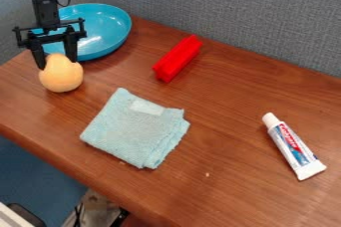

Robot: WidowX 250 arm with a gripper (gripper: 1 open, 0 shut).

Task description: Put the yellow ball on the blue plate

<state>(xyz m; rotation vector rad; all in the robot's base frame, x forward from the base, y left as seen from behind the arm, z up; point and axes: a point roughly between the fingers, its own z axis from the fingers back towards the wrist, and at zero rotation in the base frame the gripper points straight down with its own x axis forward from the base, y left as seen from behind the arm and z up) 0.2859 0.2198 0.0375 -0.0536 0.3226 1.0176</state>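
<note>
The yellow ball rests on the wooden table at the far left, just in front of the blue plate. My gripper points down over the ball, with one finger on each side of its upper part, pressed against it. The ball's base still touches the table. The plate has nothing in it, and the arm hides part of its left side.
A red block lies right of the plate. A folded pale teal cloth sits near the middle front. A toothpaste tube lies at the right. The table's front edge runs diagonally along the lower left.
</note>
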